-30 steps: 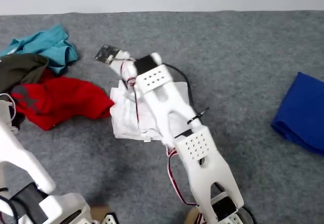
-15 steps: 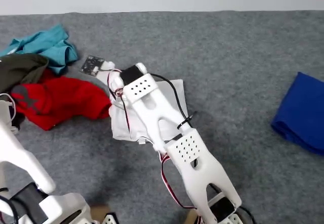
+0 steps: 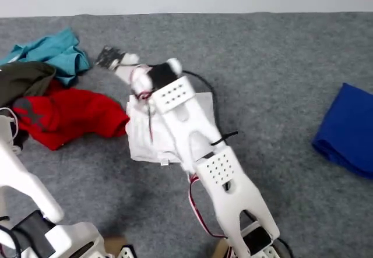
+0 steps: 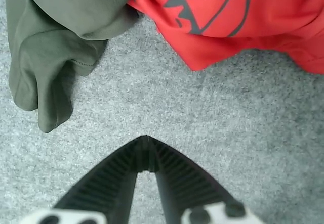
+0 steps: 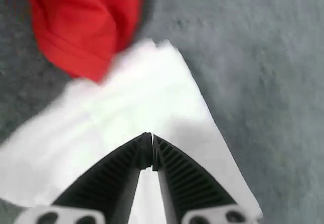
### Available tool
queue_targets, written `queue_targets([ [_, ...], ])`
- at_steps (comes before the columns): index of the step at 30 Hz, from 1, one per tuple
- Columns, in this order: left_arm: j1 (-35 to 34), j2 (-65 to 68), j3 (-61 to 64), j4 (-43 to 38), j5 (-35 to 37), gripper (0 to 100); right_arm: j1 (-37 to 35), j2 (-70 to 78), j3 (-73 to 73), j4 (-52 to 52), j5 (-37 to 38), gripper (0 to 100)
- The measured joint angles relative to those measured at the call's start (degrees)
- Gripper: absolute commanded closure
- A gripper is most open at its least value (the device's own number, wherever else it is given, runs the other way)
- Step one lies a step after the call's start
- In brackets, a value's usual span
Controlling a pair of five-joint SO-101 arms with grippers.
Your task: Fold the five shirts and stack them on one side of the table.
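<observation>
My right gripper (image 5: 147, 139) is shut, its tips meeting just above the white shirt (image 5: 152, 92), with nothing visibly pinched between them. That white shirt (image 3: 145, 135) lies mid-table, partly under my right arm (image 3: 180, 112). Left of it, the red shirt (image 3: 70, 115) lies rumpled, and an edge of the red shirt (image 5: 91, 27) shows beyond the white cloth. My left gripper (image 4: 147, 142) is shut and empty over bare grey carpet, near the olive shirt (image 4: 50, 42) and the printed red shirt (image 4: 243, 16). Also on the table are the olive shirt (image 3: 23, 77), a teal shirt (image 3: 52, 51) and a blue shirt (image 3: 347, 130).
The grey carpeted table (image 3: 274, 66) is open between the white shirt and the blue shirt at the right edge. My left arm (image 3: 23, 182) stands at the near left corner. The unfolded shirts crowd the far left.
My right arm's wrist rose a little, with barely any sideways shift. A far right corner of the white shirt now shows from under the arm. The left arm kept still.
</observation>
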Motion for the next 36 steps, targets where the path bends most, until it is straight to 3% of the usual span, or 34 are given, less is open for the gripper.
queue_targets([
  [8,0.0,0.0,0.0,0.0,0.0,100,8.9,-2.9,2.6,0.1,-12.2,98.9],
  [18,0.0,0.0,1.1,0.0,0.0,100,10.2,-26.5,36.6,0.1,-22.0,98.8],
  [26,0.0,0.0,4.1,0.0,0.0,100,10.2,-28.0,56.5,-1.1,-23.4,98.8],
  [36,0.0,0.0,4.1,0.0,0.0,100,10.2,-22.0,60.0,-7.2,-23.4,98.8],
])
